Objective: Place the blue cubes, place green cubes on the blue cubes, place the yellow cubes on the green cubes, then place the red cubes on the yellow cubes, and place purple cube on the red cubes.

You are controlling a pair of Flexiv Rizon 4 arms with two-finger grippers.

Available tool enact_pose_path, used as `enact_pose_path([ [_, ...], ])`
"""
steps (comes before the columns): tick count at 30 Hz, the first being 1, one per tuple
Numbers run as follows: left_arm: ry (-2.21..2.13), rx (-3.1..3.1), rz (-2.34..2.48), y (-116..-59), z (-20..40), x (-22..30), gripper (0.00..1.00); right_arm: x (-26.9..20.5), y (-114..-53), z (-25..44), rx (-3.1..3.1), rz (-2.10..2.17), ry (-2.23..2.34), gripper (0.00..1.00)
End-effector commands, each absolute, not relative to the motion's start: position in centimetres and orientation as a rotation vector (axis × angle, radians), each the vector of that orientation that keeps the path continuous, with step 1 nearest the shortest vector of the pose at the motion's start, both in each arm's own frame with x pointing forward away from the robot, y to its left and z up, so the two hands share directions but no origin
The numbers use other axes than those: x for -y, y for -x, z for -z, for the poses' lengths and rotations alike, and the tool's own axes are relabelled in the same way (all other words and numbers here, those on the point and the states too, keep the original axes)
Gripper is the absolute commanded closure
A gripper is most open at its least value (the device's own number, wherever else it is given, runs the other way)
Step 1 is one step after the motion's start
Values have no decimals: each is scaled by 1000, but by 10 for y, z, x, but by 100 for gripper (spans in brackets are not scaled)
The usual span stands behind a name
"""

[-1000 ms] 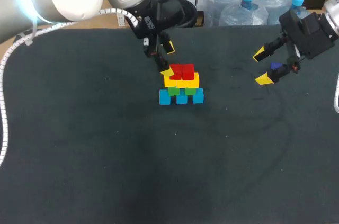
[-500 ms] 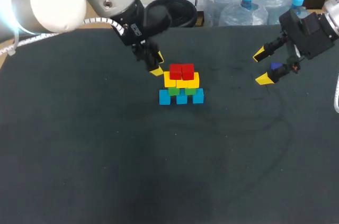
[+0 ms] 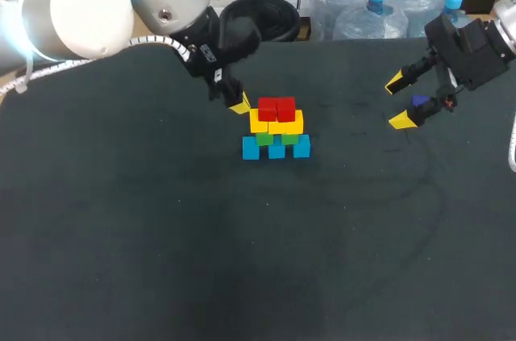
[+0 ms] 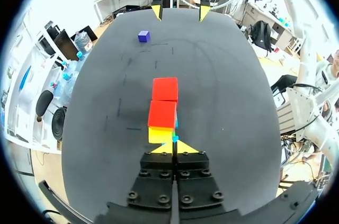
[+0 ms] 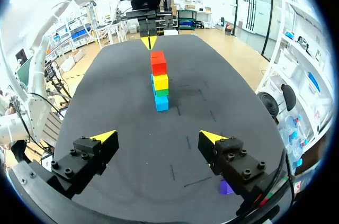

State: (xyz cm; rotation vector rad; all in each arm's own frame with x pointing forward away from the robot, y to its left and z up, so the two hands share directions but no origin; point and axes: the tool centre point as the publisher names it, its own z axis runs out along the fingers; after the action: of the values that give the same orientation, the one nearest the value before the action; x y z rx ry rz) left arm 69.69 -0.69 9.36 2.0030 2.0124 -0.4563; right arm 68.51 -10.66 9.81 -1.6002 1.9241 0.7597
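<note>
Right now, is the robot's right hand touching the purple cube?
Apart. In the left wrist view the purple cube sits beside the open right hand, with bare table showing between them.

Your left arm (image 3: pixel 105 2) is a thick, rounded, silvery-white tube with a glowing pale-blue ring, and a white ribbed cable (image 3: pixel 161 38) runs along it. Your left pincer (image 4: pixel 173 149) and right pincer (image 5: pixel 158 137) are black blocks studded with round screws. Each finger ends in a yellow wedge tip.
</note>
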Motion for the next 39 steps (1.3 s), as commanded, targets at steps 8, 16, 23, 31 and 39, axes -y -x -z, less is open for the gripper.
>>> enact_pose_path([
  [8, -2011, -2013, 481, -704, -88, 9, 100, 106, -686, -97, -1922, -762, 1601, 0],
  [16, -2016, -2005, 491, -704, -88, 13, 100, 106, -686, -97, -1922, -762, 1601, 0],
  [23, -2025, -1998, 496, -704, -87, 18, 100, 106, -686, -97, -1922, -762, 1601, 0],
  [31, -2029, -1996, 499, -704, -87, 20, 100, 106, -686, -97, -1922, -762, 1601, 0],
  [39, -2032, -1997, 500, -704, -87, 21, 100, 106, -686, -97, -1922, -762, 1601, 0],
])
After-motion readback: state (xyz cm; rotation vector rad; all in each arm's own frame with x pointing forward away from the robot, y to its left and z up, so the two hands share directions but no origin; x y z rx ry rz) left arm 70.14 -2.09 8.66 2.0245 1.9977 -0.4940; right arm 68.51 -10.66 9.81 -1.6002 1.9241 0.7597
